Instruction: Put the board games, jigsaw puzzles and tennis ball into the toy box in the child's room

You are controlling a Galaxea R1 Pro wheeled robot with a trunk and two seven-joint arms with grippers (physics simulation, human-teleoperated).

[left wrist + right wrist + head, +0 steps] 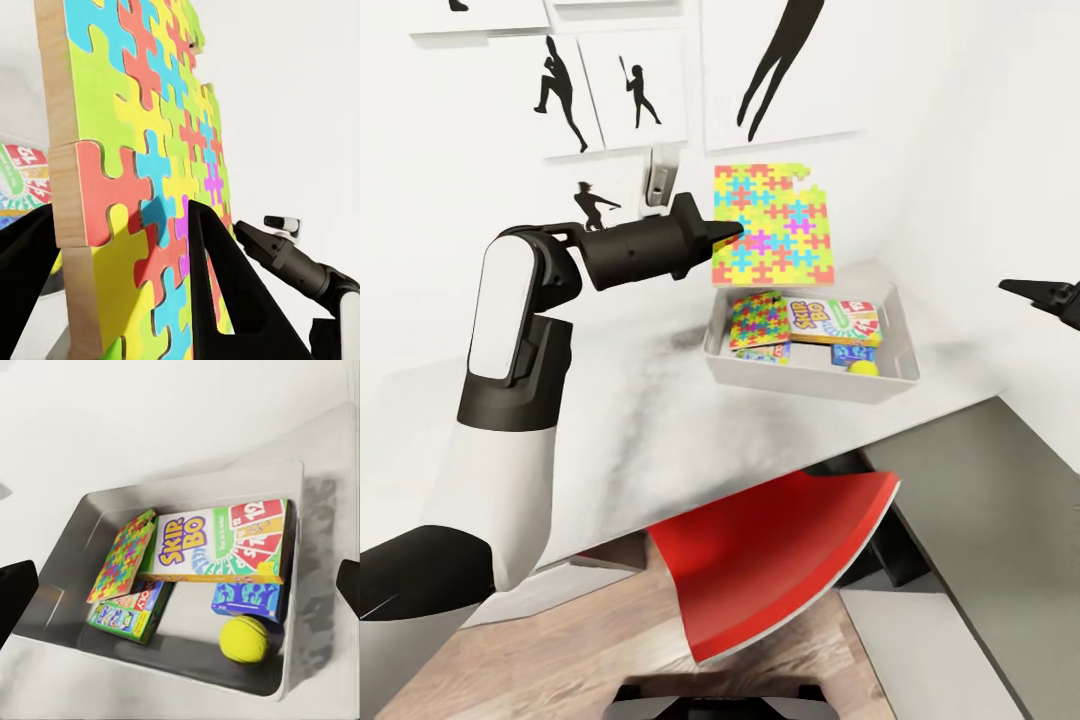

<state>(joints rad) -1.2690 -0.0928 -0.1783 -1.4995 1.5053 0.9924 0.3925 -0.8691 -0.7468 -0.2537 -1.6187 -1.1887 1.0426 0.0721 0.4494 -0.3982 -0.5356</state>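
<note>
holding: left gripper clamped on jigsaw puzzle, upright, frame centre, above toy box
left arm: bent, forearm level
right gripper: right edge, fingers apart

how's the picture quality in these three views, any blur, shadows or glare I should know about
Head view: evenly lit, with soft blotchy shadows on the table left of the toy box; the straight desk edges lean strongly. Left wrist view: sharp on the held jigsaw puzzle, the left gripper dark against it. Right wrist view: slightly soft, the tennis ball casting a shadow inside the box; no glare.
</note>
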